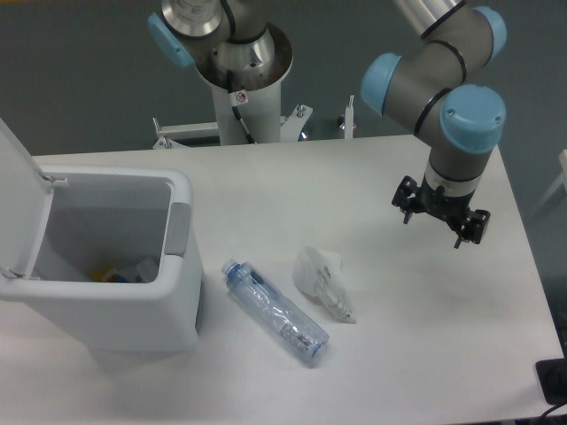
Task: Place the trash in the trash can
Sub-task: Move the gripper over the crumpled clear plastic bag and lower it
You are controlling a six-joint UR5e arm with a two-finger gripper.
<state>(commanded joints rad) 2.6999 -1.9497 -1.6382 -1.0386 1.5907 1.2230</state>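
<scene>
- Your worktop [372, 177] carries everything; neither piece of trash has gone in yet, so I judge you are at the approach to the first pick.
- The trash can [115, 305] sits at the left edge of the worktop, lid [16, 199] swung up and back, mouth open toward the middle. Some small items already lie at its bottom; I cannot tell what they are.
- The arm [438, 80] reaches in over the far right part of the worktop, wrist pointing down.
- The gripper [440, 220] hangs above the right side, well apart from both pieces, with its jaws spread and nothing between them.
- The crushed plastic bottle [275, 312] lies flat near the front edge, blue cap toward the trash can, just beside its front right corner but apart from it.
- The crumpled wrapper [322, 282] lies just right of the bottle, apart from it, and nearer to the gripper.
- Next, you need to bring the gripper toward the front and left, then down over one piece; the wrapper looks the shorter reach.
- Nothing stands between the gripper and the trash. The raised lid and the trash can's near wall are what to clear on the carry.
</scene>
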